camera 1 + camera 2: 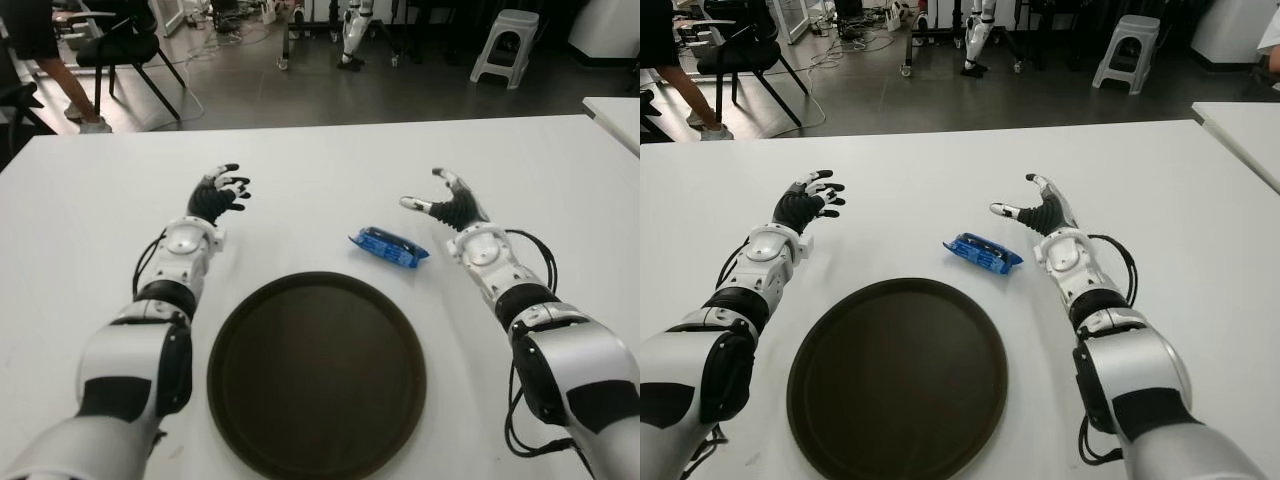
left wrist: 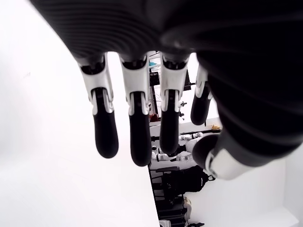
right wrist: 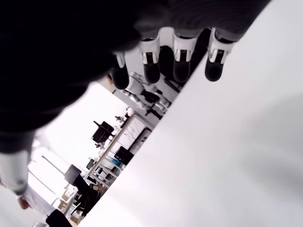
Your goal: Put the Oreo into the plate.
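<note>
Even, bright indoor light falls from above; the white worktop [image 1: 320, 160] nearly blows out, with only faint soft shadows under the arms. The dark plate [image 1: 316, 375] shows a dull sheen. In both wrist views the near fingers [image 2: 140, 127] are blurred, the worktop overexposed

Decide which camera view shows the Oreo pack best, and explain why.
Either eye view: the Oreo lies whole and unblocked on the table, between the plate and the open right hand. Both wrist views miss it, showing only their own fingers, bare table and the room beyond.
</note>
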